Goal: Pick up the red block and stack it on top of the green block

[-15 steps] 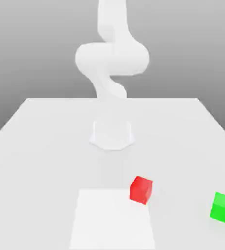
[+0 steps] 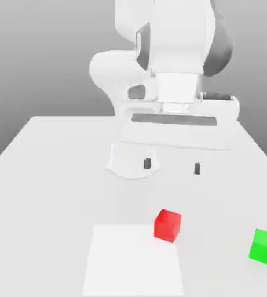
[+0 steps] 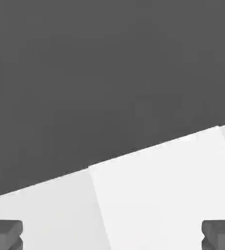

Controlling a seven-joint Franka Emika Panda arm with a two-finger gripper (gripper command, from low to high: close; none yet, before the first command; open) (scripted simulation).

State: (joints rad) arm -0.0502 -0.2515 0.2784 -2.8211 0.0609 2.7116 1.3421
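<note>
Two small matte cubes rest on the flat white bench (image 2: pixel 43 174). The two-finger gripper (image 2: pixel 172 166) on the white robot arm (image 2: pixel 158 52) hangs above the bench with its dark fingertips (image 2: pixel 147 163) spread wide apart, holding nothing. The bright-red block (image 2: pixel 168 225) sits below the gripper and nearer the camera, touching the corner of a paler square patch (image 2: pixel 132 261). The bright-green block (image 2: pixel 264 246) lies well apart from the gripper, toward the exterior view's right, clear of the red block.

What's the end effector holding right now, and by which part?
Nothing. The end effector is open, above the table, with an empty gap between its fingers. The red block and green block sit untouched.
</note>
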